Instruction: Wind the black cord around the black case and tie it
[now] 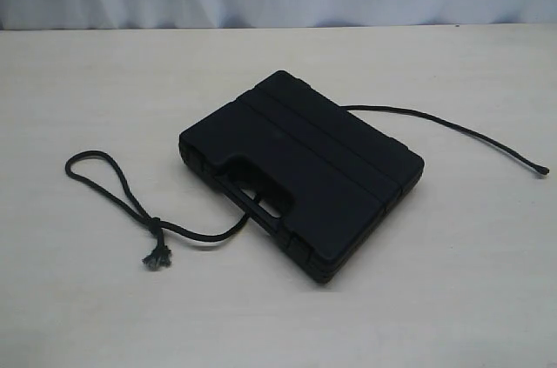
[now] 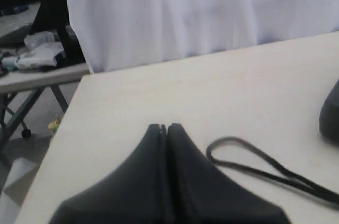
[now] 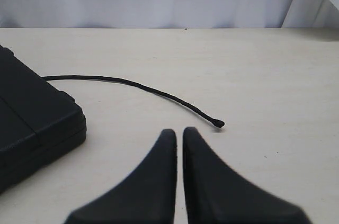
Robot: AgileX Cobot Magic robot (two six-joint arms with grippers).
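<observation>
**A:** Layout at this entry?

**B:** Pale worktop. The black case lay flat near its middle, lid up, handle cut-out toward the camera. The black cord came out on both sides of the case and appeared to pass beneath it. The covered stretch could not be traced. No turn lay over the lid, so I judged wrapping not yet begun.

**A:** Fingers?

**B:** Left fingers were pressed together and empty, above the worktop near the cord's loop. Right fingers were all but together, a thin slit between them, holding nothing, just short of the plain tip.

**A:** How should the first pick be done?

**B:** My judgement: spread the right fingers, come down a little behind the tip rather than on it, and pinch firmly, since thin braid may slip. The left side should take the cord near the knot. Lift both ends over the lid without dragging the case.
</observation>
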